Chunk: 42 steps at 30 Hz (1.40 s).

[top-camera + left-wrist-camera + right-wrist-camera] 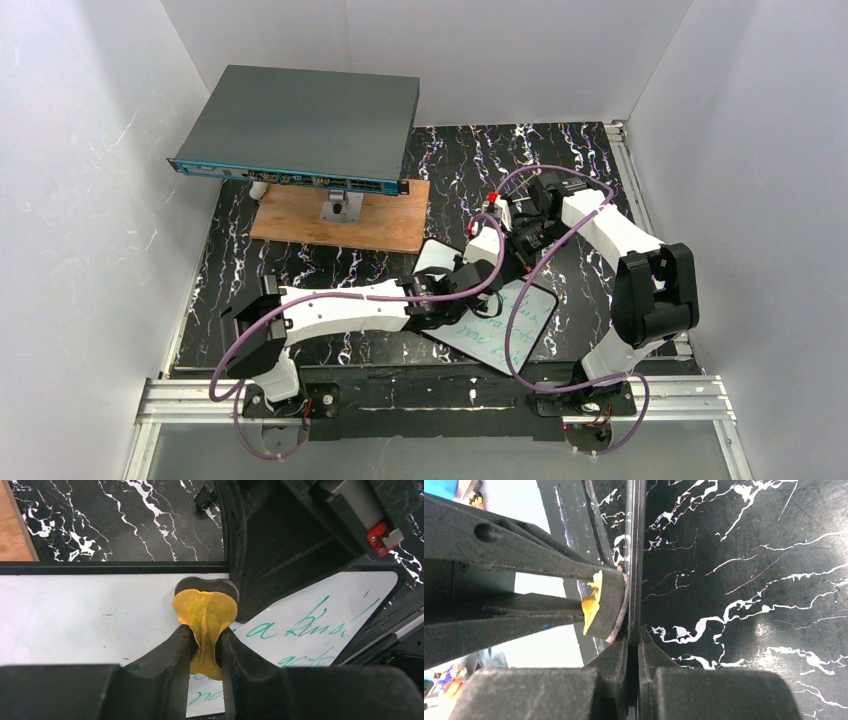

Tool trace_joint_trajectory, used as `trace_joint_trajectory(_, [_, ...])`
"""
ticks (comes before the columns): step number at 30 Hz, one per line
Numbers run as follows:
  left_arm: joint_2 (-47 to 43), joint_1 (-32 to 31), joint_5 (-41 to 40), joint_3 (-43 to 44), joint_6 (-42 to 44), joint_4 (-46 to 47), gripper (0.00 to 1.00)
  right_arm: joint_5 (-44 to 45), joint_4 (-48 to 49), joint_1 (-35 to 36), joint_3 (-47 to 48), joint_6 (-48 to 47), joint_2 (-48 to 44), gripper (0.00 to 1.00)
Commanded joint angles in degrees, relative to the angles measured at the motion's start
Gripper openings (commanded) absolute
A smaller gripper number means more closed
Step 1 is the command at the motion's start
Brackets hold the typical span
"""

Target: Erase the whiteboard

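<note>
Far left, back of table (pixel 330 265): grey box (pixel 300 125) perched on a wooden plank (pixel 390 225), well apart from the work and not part of it. Left arm stretches rightward across the black marbled surface to the whiteboard (pixel 525 320), which sits near the front edge, between the two arms and skewed to the table's sides. Left gripper (pixel 205 645) is clamped tight on a yellow eraser pad (pixel 205 610), fingers pinching its middle so the dark felt edge faces out and meets the white surface, a hold that lets the arm drag the felt across. Board's left stretch in the left wrist view reads bare white. Green writing (pixel 310 627) remains to the right and below the pad, so by my reckoning the job is partly done. Further right: right gripper (pixel 634 640) is closed on the board's thin edge, seen edge-on from its own wrist, jaws together with only the rim between them (likely there to pin the board against the push of wiping). Whether the board lies flat or leans on a stand, cannot tell. Next strokes should run toward the green lines without knocking the right fingers.
</note>
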Motion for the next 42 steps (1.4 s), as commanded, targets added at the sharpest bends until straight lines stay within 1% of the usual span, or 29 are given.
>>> trace_joint_trajectory(1, [1.1, 0.0, 0.5, 3.9, -4.4, -2.0, 0.00, -1.9, 1.7, 0.5, 0.0, -3.5, -1.9, 0.01])
trace_joint_trajectory(3, [2.5, 0.6, -1.6, 6.3, -7.4, -5.8, 0.00, -1.9, 1.6, 0.5, 0.0, -3.5, -2.0, 0.01])
trace_joint_trajectory(6, [6.4, 1.5, -7.3, 11.9, -12.0, -16.2, 0.00, -1.9, 1.6, 0.5, 0.0, -3.5, -2.2, 0.01])
trace_joint_trajectory(8, [7.5, 2.2, -10.9, 12.5, -15.0, -19.9, 0.00, -2.0, 1.6, 0.5, 0.0, -3.5, -2.4, 0.01])
trace_joint_trajectory(12, [5.0, 5.1, -13.0, 8.8, -17.7, -19.2, 0.00, -2.1, 1.6, 0.5, 0.0, -3.5, -2.6, 0.01])
trace_joint_trajectory(17, [0.4, 7.2, -15.3, 4.5, -18.3, -17.8, 0.00, -2.2, 1.6, 0.5, -0.1, -3.6, -2.8, 0.01])
trace_joint_trajectory(20, [-2.2, 7.2, -12.8, 1.3, -16.4, -13.8, 0.00, -2.2, 1.6, 0.5, -0.1, -3.6, -2.9, 0.01])
trace_joint_trajectory(22, [-4.2, 7.0, -8.7, -1.5, -13.8, -8.7, 0.00, -2.2, 1.6, 0.5, -0.1, -3.6, -2.8, 0.01])
trace_joint_trajectory(24, [-5.7, 6.7, -2.9, -3.5, -10.8, -1.9, 0.00, -2.2, 1.6, 0.5, -0.1, -3.6, -2.6, 0.01])
trace_joint_trajectory(26, [-5.9, 5.8, 1.5, -4.3, -8.9, 2.0, 0.00, -2.2, 1.7, 0.5, -0.1, -3.5, -2.6, 0.01])
trace_joint_trajectory(29, [-4.2, 4.2, 5.8, -3.3, -8.5, 5.3, 0.00, -2.1, 1.7, 0.5, -0.2, -3.5, -2.5, 0.01])
trace_joint_trajectory(36, [1.6, 1.6, 8.5, 0.4, -8.8, 6.4, 0.00, -2.0, 1.7, 0.5, -0.2, -3.4, -2.5, 0.01])
trace_joint_trajectory(39, [2.5, 1.5, 7.2, 0.0, -9.5, 5.0, 0.00, -2.0, 1.8, 0.5, -0.2, -3.4, -2.5, 0.01])
trace_joint_trajectory(42, [3.6, 1.5, 2.7, -0.4, -10.9, 0.3, 0.00, -2.1, 1.7, 0.5, -0.2, -3.4, -2.6, 0.01])
